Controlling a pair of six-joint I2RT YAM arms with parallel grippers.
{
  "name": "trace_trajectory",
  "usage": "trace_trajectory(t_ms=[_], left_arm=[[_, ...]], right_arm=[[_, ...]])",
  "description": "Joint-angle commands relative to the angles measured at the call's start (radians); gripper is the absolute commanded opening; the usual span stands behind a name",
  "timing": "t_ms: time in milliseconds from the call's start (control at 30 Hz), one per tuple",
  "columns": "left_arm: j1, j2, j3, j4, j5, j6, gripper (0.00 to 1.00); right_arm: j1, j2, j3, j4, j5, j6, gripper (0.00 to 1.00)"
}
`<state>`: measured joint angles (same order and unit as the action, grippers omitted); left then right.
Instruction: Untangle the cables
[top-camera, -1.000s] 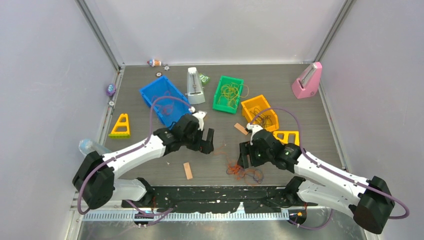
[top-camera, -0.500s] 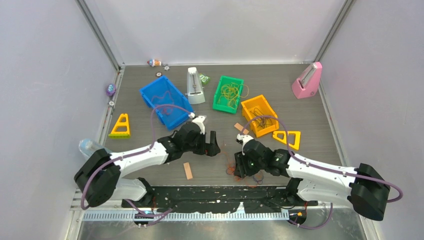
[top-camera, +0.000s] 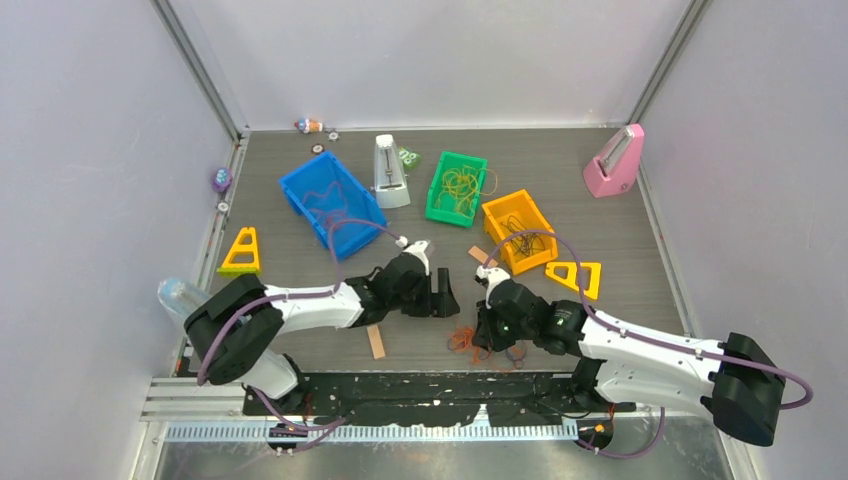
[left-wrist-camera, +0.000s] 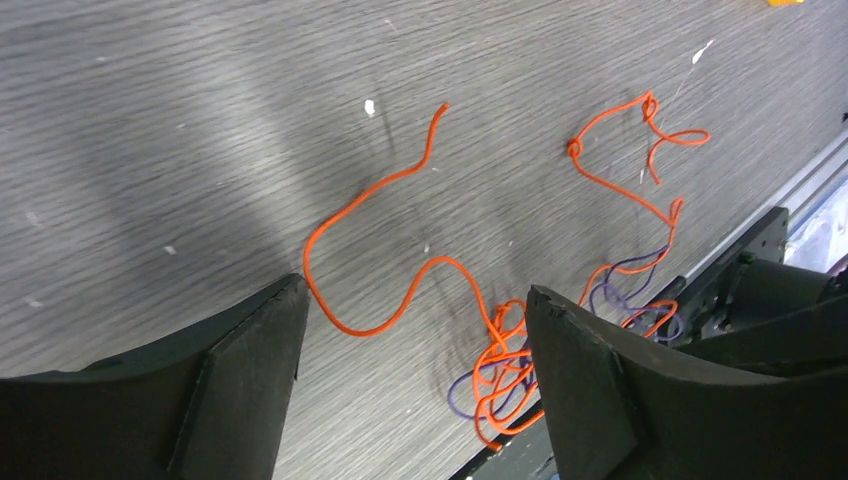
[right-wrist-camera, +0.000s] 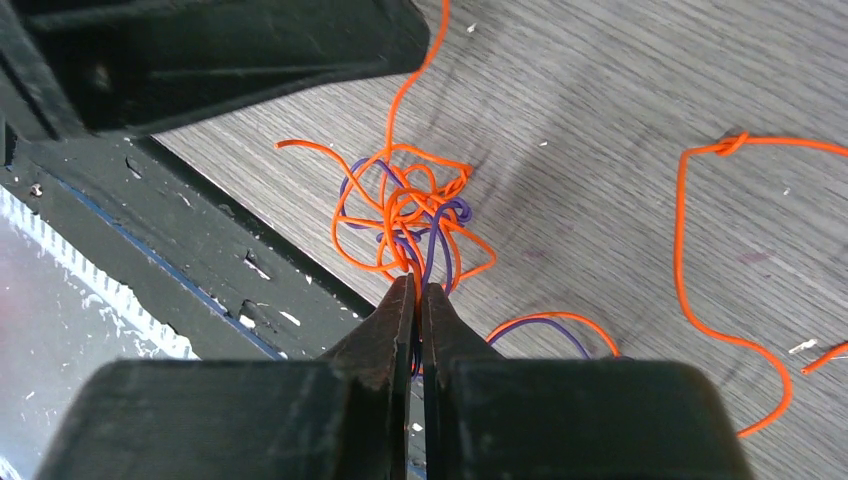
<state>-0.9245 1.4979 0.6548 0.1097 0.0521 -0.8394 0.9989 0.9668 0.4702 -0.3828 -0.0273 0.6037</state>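
Table: grey wood-grain surface, matt, flecked with pale chips. Cables: thin strands, smooth orange and purple sheathing with a slight sheen. Left gripper and right gripper — matt black plastic fingers, layered edges visible. Blue bin, green bin, orange bin — smooth hard plastic. Near rail: ribbed bare metal.

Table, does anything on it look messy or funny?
Yes. A knot of orange and purple cables sits bunched at the near edge of the table, and the right tool is shut on it. One orange strand sprawls loose in wiggly loops beside the knot.
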Motion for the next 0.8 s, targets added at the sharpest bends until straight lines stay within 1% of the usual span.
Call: trace_trajectory(t_ms=[0,33,100,133,167,200,300,400,533,600,667,733,767], left_arm=[[-0.034,0.041,0.053,0.102,-0.043,-0.08,0.74],[-0.039,0.057,0.062,0.112,-0.043,-0.081,0.63],[-0.042,0.075,0.059,0.156,-0.043,-0.084,0.3],[-0.04,0.07,0.044,0.182,-0.07,-0.083,0.13],[-0.038,0.056,0.032,0.195,-0.093,-0.076,0.01],[-0.031,0.039,0.026,0.193,-0.105,-0.062,0.0],[0.02,-0.032,0.035,0.115,-0.098,0.002,0.0],[0.121,-0.147,0.02,0.036,-0.072,0.071,0.0],[0.236,-0.295,0.005,-0.083,-0.07,0.149,0.0],[0.256,-0.342,0.015,-0.143,-0.075,0.172,0.0],[0.256,-0.359,0.023,-0.174,-0.034,0.166,0.02],[0.233,-0.354,0.014,-0.157,0.016,0.11,0.46],[0.21,-0.35,0.008,-0.154,0.006,0.067,0.64]], right_arm=[[0.004,-0.021,0.018,0.008,0.023,0.006,0.05],[0.004,-0.021,0.019,0.007,0.023,0.005,0.05],[0.004,-0.023,0.025,-0.005,0.024,0.0,0.05],[0.004,-0.027,0.029,-0.015,0.059,-0.001,0.05],[0.004,-0.031,0.038,-0.037,0.073,-0.003,0.05],[0.004,-0.041,0.042,-0.049,0.103,-0.003,0.06],[0.004,-0.076,0.052,-0.116,0.177,0.025,0.06],[0.004,-0.131,0.049,-0.174,0.287,0.068,0.06],[0.003,-0.202,0.033,-0.208,0.378,0.138,0.07],[0.002,-0.234,0.021,-0.204,0.392,0.152,0.07],[0.001,-0.252,0.009,-0.181,0.378,0.143,0.08],[0.001,-0.247,0.007,-0.156,0.351,0.131,0.08],[0.001,-0.242,0.007,-0.149,0.335,0.127,0.08]])
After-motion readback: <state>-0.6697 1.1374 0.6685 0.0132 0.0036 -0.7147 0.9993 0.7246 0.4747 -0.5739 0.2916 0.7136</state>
